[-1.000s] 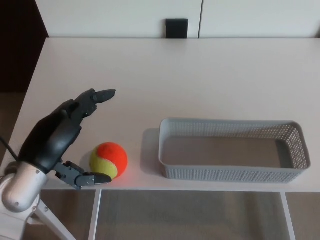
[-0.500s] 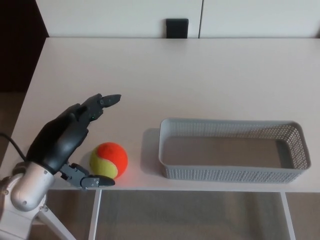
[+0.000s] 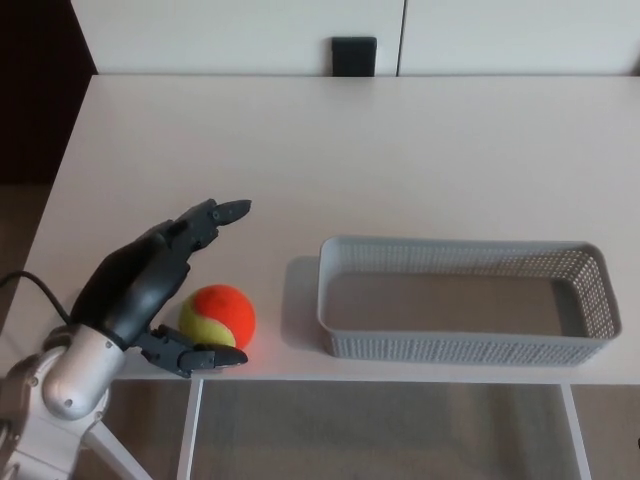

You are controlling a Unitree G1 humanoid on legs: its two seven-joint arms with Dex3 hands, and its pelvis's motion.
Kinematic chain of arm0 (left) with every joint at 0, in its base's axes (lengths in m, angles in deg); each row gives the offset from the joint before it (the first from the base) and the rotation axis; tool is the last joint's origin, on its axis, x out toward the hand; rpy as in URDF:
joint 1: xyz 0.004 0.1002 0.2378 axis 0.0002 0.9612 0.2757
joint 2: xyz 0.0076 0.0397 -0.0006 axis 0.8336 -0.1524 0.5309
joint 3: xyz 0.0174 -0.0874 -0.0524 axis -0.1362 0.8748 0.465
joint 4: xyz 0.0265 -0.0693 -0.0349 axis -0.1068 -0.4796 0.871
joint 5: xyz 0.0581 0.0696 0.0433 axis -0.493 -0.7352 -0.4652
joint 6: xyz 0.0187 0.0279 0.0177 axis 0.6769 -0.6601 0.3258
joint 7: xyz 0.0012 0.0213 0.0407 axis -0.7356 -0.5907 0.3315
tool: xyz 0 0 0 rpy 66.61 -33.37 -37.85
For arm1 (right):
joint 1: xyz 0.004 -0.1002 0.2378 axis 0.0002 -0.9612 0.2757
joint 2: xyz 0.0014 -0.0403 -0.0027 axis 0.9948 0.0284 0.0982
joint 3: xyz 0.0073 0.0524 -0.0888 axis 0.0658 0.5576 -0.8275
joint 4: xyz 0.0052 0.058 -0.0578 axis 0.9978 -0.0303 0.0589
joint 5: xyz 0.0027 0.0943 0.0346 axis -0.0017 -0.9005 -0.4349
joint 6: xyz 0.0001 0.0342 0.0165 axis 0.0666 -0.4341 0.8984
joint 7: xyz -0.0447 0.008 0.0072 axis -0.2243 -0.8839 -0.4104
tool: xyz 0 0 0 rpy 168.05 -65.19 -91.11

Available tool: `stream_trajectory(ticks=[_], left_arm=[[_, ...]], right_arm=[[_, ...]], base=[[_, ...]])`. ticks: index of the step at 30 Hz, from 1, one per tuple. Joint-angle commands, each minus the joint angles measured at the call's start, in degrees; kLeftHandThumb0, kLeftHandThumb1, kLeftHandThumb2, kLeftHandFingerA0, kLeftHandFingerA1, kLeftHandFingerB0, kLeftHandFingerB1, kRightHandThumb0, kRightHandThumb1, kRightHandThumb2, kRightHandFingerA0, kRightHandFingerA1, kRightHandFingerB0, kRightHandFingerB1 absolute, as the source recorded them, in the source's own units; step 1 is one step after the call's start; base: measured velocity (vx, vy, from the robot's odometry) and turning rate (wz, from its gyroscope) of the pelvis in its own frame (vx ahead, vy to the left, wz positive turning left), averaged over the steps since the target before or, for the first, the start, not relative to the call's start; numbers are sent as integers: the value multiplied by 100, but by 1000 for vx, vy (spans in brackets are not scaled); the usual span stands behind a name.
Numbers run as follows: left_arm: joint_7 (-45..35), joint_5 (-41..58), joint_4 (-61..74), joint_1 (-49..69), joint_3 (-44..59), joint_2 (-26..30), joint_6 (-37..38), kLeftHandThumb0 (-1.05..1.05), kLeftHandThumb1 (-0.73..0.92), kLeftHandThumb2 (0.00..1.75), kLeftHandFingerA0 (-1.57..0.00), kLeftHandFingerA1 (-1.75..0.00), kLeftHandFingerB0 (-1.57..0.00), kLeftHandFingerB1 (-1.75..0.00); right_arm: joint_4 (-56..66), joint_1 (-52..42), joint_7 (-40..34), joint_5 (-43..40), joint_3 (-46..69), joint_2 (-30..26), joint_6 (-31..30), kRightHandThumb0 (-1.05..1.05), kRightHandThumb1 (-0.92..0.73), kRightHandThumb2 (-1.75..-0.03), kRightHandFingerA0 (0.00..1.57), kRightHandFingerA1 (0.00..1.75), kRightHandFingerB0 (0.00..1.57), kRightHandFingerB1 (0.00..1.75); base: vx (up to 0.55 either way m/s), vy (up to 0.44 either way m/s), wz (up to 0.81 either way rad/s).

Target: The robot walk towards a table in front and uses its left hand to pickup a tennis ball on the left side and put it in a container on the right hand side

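Broadly, most of the head view is taken up by a pale table (image 3: 400,150), which is seen from above with its near edge low in the picture. On the robot's right-hand part of that table a long grey mesh basket (image 3: 460,346) is set close to the near edge; its perforated walls stand upright and nothing is seen inside it.

From the lower left corner the left hand (image 3: 150,285) is brought in on a silver wrist (image 3: 72,372). The hand is held wide open: its fingers (image 3: 212,213) are stretched out over the table beyond the ball, and the thumb (image 3: 205,358) is extended along the table's near edge just below the ball. Nothing is grasped. Whether the thumb touches the ball cannot be told.

The orange and yellow tennis ball (image 3: 218,316) is found resting on the table near its front edge, between the spread fingers and the thumb, just beside the palm. It is placed to the left of the basket and apart from it.

At the far edge of the table a small black rectangular object (image 3: 354,56) is seen against white panels (image 3: 240,35). The right hand is not shown.
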Motion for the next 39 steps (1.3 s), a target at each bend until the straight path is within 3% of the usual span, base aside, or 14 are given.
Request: stream_trajectory(ticks=[1, 4, 12, 13, 15, 18, 19, 26, 27, 29, 30, 32, 33, 39], left_arm=[[120, -149, -194, -79, -44, 20, -102, -50, 27, 50, -17, -56, -13, -34], [150, -158, -280, -112, -53, 3, -87, -50, 27, 50, -22, -57, -17, -34], [195, -170, -676, -236, -110, -81, -59, -48, 26, 49, -30, -58, -21, -33], [202, -169, -725, -256, -118, -88, -26, -45, 25, 49, -38, -64, -25, -32], [210, -167, -795, -286, -131, -98, 20, -45, 25, 49, -38, -64, -25, -32], [208, -233, -804, -300, -172, -99, -68, -48, 26, 50, -37, -65, -23, -32], [146, -229, -819, -321, -187, -113, -175, -52, 24, 56, -38, -56, -24, -33], [2, -215, -845, -387, -247, -114, -402, -45, 32, 51, -57, -58, -30, -31], [-78, -108, -826, -411, -210, -163, -517, -28, 71, 66, -127, -67, -69, -47], [-200, 52, -796, -445, -152, -238, -689, -28, 71, 66, -127, -67, -69, -47], [-193, -28, -676, -406, -180, -223, -766, -25, 61, 80, -139, -86, -84, -54], [-100, -171, -512, -339, -216, -219, -847, -21, 54, 87, -137, -105, -97, -60], [-60, -169, -464, -337, -206, -249, -881, -18, 47, 103, -125, -119, -97, -85], [-24, -49, -432, -325, -140, -306, -848, -12, 45, 103, -117, -124, -98, -93]], right_arm=[[53, 37, 11, -51, 47, -99, -83, -51, -45, -74, 44, 49, 34, 45], [64, 29, -6, -29, 30, -102, -62, -46, -55, -56, 50, 39, 40, 35], [31, 37, -22, 0, 13, -117, -25, -47, -54, -56, 50, 38, 39, 35], [37, 59, -21, -10, 18, -113, -52, -53, -45, -76, 44, 50, 34, 45], [45, 93, -20, -25, 25, -108, -91, -53, -45, -76, 44, 50, 34, 45], [35, 104, -46, -4, 16, -108, -84, -53, -45, -75, 44, 50, 35, 45], [38, 114, -37, -7, 18, -113, -87, -47, -54, -56, 50, 39, 41, 35], [-3, 179, -35, 0, 16, -124, -70, -46, -54, -56, 50, 39, 41, 35], [-1, 214, -39, -4, 20, -125, -95, -47, -54, -56, 50, 39, 42, 35], [2, 266, -47, -10, 24, -127, -133, -47, -54, -56, 50, 39, 42, 35], [-5, 269, -42, -15, 29, -126, -126, -47, -54, -56, 51, 39, 42, 35], [14, 258, -26, -14, 24, -125, -104, -49, -54, -56, 50, 40, 41, 35], [3, 285, -4, -38, 39, -125, -105, -48, -54, -56, 50, 40, 40, 36], [-67, 337, 45, -84, 69, -104, -109, -49, -55, -56, 51, 40, 42, 36]], base=[[0, 0, 0], [0, 0, 0], [0, 0, 0], [0, 0, 0], [0, 0, 0], [0, 0, 0], [0, 0, 0], [0, 0, 0], [0, 0, 0], [0, 0, 0], [0, 0, 0], [0, 0, 0], [0, 0, 0], [0, 0, 0]])
